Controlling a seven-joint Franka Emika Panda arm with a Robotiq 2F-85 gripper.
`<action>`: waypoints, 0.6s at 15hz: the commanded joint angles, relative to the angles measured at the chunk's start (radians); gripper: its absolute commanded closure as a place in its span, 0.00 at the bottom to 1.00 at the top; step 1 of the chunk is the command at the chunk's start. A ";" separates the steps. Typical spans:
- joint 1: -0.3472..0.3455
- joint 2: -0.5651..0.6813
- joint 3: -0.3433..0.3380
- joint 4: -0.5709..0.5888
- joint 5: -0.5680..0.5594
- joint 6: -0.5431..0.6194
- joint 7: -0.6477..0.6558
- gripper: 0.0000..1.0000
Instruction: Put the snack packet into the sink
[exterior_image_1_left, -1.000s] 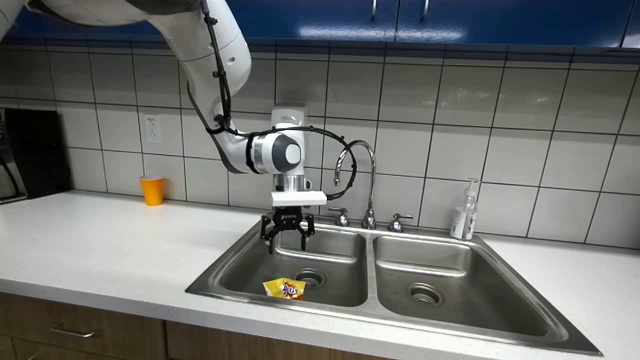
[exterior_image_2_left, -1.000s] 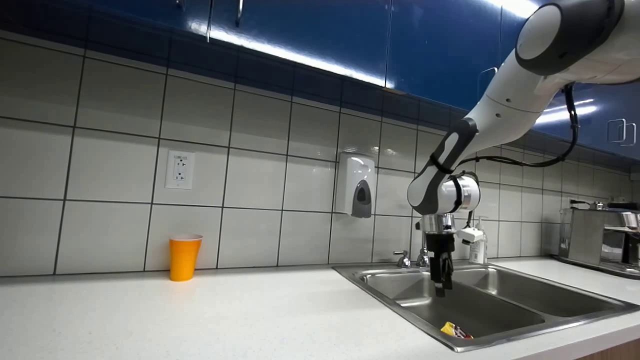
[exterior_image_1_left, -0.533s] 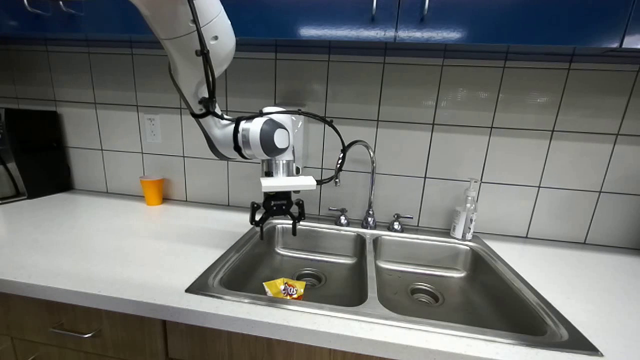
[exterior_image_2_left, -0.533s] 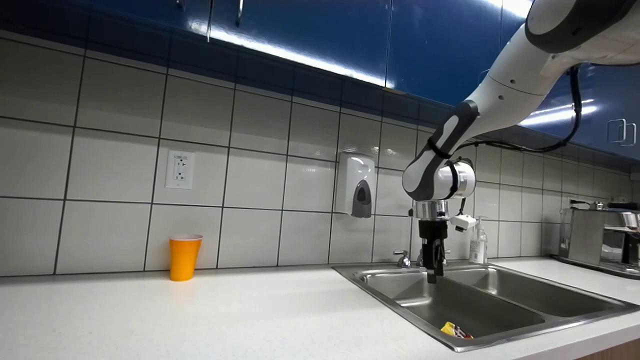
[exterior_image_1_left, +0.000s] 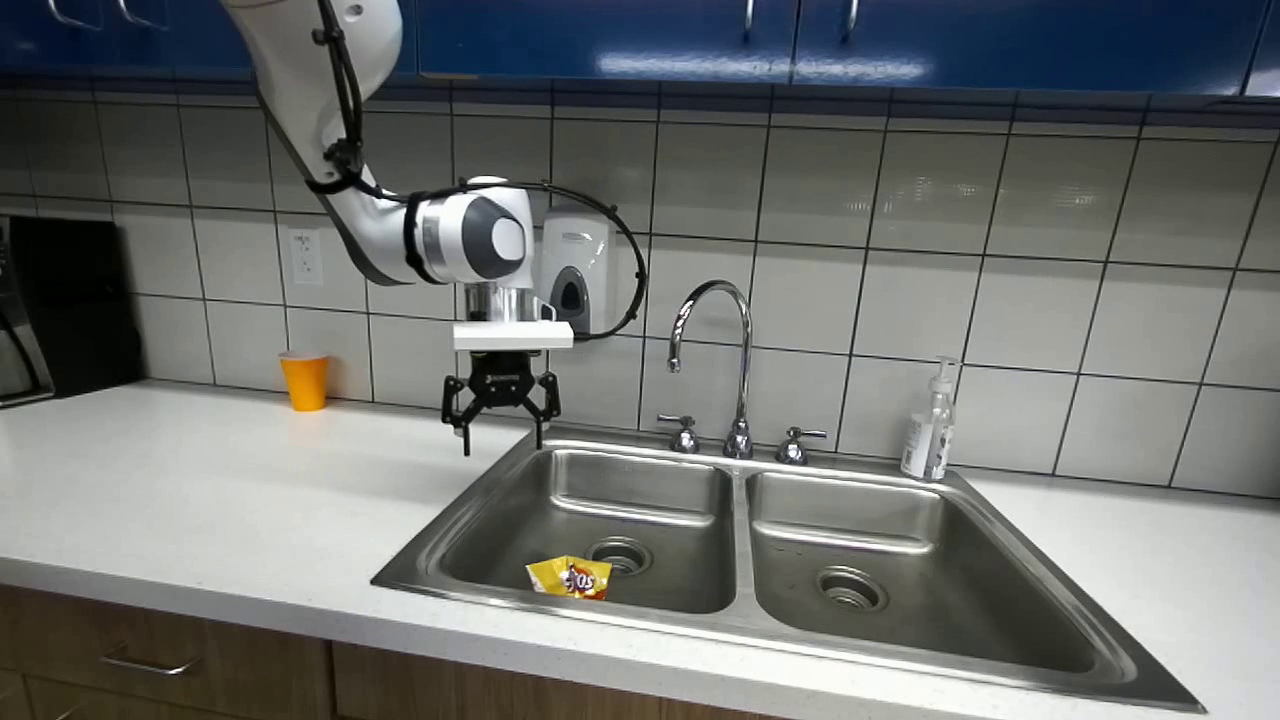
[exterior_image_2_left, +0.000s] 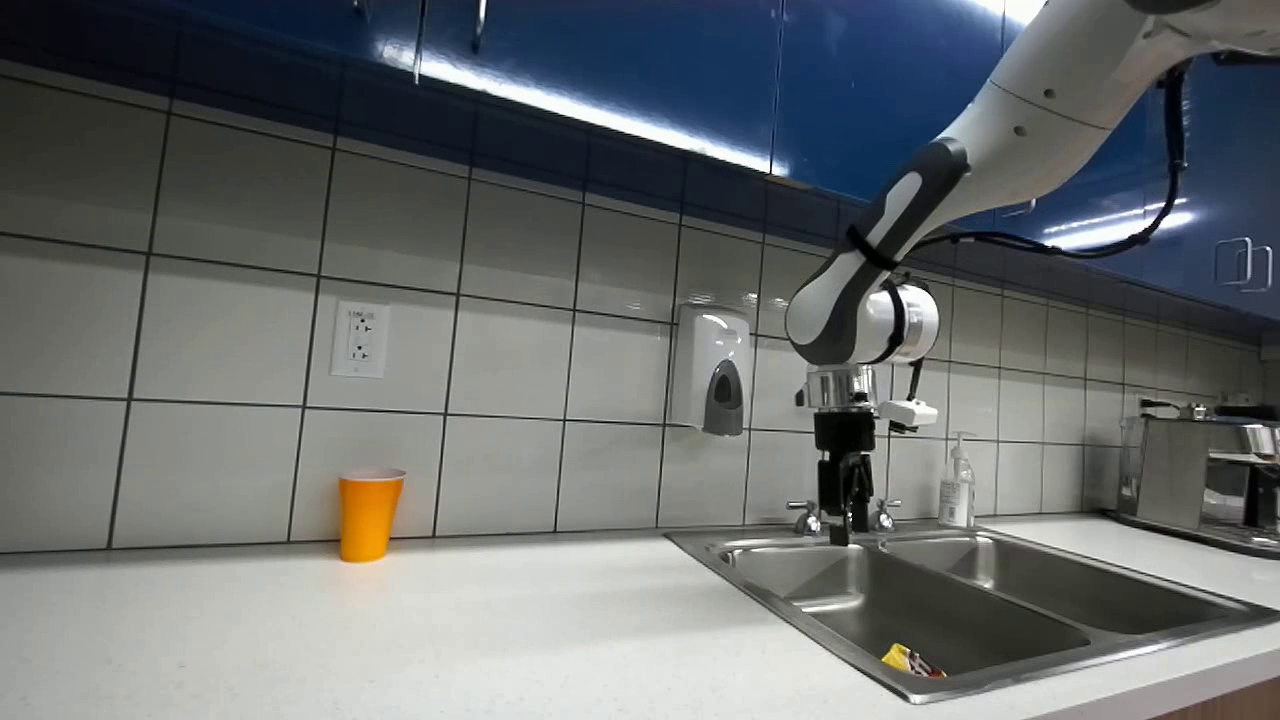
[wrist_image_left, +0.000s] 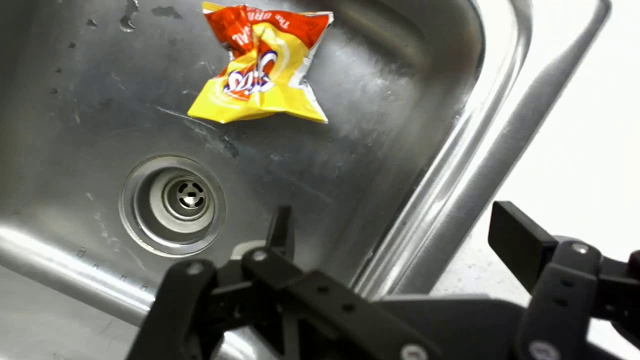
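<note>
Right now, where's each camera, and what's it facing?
In an exterior view: before the sink, facing the wall; arm and jaws show.
In an exterior view: nearer the orange cup, facing the wall aslant; arm and jaws show.
Wrist view: on the arm, looking down at the snack packet; jaws show.
Both exterior views share sink and orange cup.

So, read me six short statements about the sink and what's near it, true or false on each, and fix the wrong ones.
1. The packet lies in the sink. True.
2. The gripper is open. True.
3. The gripper touches the packet. False: it hangs apart from it.
4. The packet covers a drain. False: in the wrist view it lies apart from the nearest drain.
5. The cup stands upright on the counter. True.
6. The cup is blue. False: it is orange.
</note>
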 joint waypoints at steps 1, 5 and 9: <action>0.032 -0.121 0.024 -0.105 0.017 -0.048 0.109 0.00; 0.076 -0.217 0.050 -0.191 0.050 -0.084 0.197 0.00; 0.132 -0.320 0.080 -0.280 0.101 -0.115 0.272 0.00</action>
